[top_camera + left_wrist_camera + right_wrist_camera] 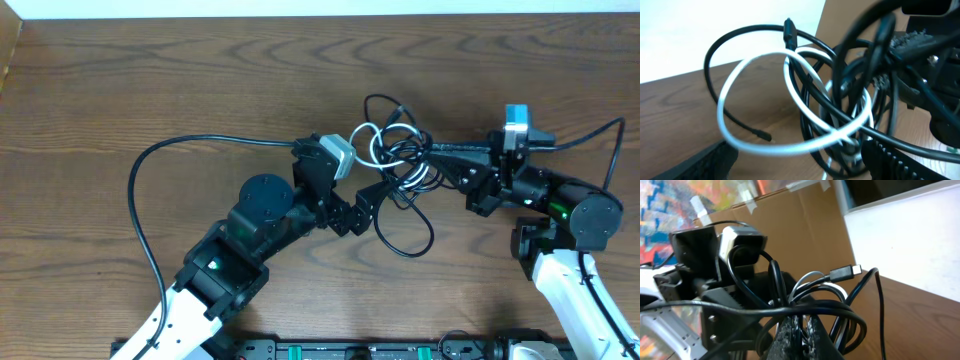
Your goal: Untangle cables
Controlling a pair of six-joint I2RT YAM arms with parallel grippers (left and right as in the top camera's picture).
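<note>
Angling in from the lower left, the left gripper [362, 205] has its jaws wide apart just beside the cables [400, 160], gripping nothing. In its wrist view only the dark fingers [710, 162] show at the bottom corners, cut off by the frame. The cables form a knot of black loops with one white cable [735, 85] coiled through them, bunched in the air above the table between the two arms. One black loop trails out toward the near edge. How the strands cross inside the knot is hard to make out, and the closest strands are blurred. A small plug [845, 272] juts from the bunch. On the right, the right gripper [445, 170] has its jaws pressed together on a black strand of the cables, with the pinch itself partly hidden under overlapping loops.
</note>
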